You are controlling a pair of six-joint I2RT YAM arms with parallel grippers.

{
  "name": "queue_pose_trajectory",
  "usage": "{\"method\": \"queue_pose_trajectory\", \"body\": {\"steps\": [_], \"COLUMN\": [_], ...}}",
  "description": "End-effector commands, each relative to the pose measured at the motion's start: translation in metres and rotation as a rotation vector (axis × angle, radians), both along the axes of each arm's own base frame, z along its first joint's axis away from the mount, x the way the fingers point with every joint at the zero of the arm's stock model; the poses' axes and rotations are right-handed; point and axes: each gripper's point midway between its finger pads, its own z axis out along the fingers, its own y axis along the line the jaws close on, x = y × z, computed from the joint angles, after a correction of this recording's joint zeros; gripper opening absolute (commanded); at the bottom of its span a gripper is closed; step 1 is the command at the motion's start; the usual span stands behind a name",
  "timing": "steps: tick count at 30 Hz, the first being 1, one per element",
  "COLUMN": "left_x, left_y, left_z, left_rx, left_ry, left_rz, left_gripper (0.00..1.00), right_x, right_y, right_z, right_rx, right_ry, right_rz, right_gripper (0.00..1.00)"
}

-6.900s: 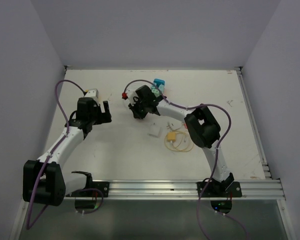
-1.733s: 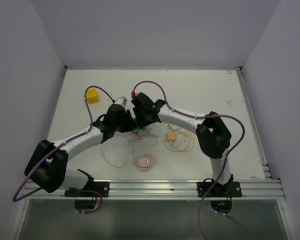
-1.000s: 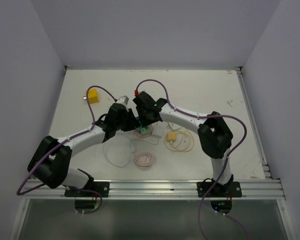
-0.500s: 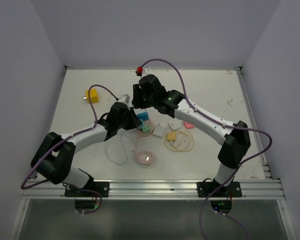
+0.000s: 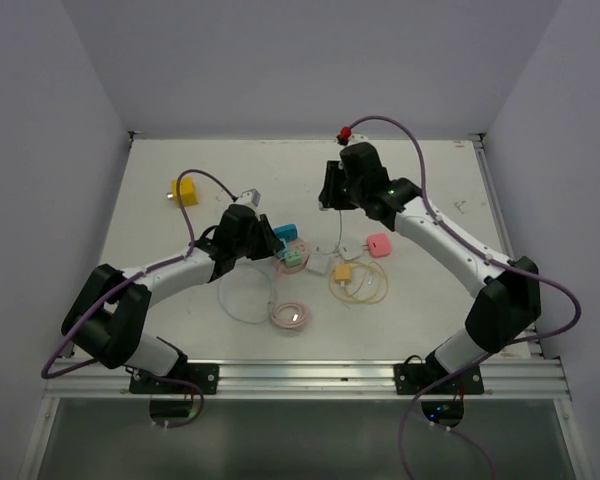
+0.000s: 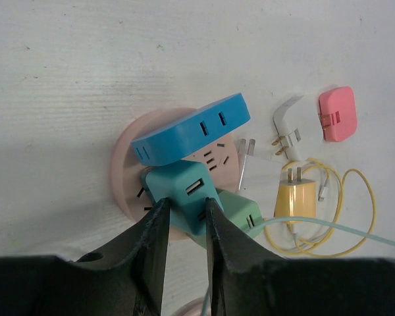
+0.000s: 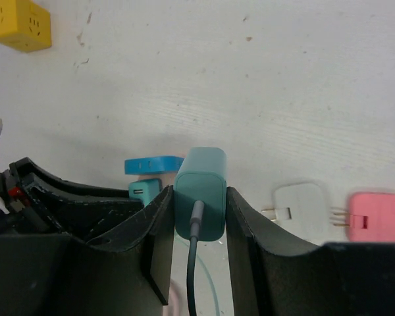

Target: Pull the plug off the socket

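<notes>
The white table (image 5: 230,165) has tall walls at the back and on both sides. A metal rail (image 5: 310,375) runs along the bottom edge of the top view. Most of the things sit crowded in the middle. There is bare room at the upper left, around the yellow cube (image 5: 184,190), and on the right side.

The right gripper (image 7: 199,197) is up in the upper middle of the top view, close to the back wall. It is closed on the teal plug (image 7: 201,174), with one finger on each side. The plug's dark cord (image 7: 191,263) hangs down from it. The plug is out of the pink round socket (image 6: 122,178) and well apart from it, up and to the right in the top view.

The left gripper (image 6: 185,204) is in the middle of the top view, at the socket. Its fingers are almost together and pinch a teal block (image 6: 181,184) that sits on the socket. A blue block (image 6: 191,128) and a green block (image 6: 240,214) sit on the socket too.

The left wrist view shows the socket's holes up close. Beside the socket, on the right of that view, it shows a white plug (image 6: 286,125), a pink plug (image 6: 337,113) and a yellow charger (image 6: 295,197). Only the top view shows the whole pink coiled cord (image 5: 290,317) lying below the socket. The right wrist view shows the grip on the teal plug, which is hard to see from the top.
</notes>
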Motion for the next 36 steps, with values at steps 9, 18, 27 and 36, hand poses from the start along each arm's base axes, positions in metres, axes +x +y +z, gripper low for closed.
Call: {"method": "queue_pose_trajectory", "body": {"steps": [9, 18, 27, 36], "left_x": [-0.103, -0.102, -0.102, -0.102], "left_y": [0.081, 0.08, 0.079, 0.077], "left_z": [-0.102, -0.101, -0.1, -0.1], "left_rx": [0.393, 0.391, 0.385, 0.377], "left_ry": [0.421, 0.419, 0.411, 0.408], "left_rz": [-0.019, -0.021, -0.023, -0.033], "left_gripper": [0.3, 0.31, 0.31, 0.33], "right_x": [0.009, 0.0, -0.019, 0.039], "right_y": [-0.137, -0.147, -0.184, -0.151], "right_z": [0.167, 0.33, 0.44, 0.272], "right_rx": [0.181, 0.34, 0.4, 0.408], "right_ry": [-0.306, -0.622, -0.895, -0.495], "right_rz": [-0.167, -0.121, -0.196, -0.114], "right_gripper": [0.0, 0.0, 0.0, 0.0]}}
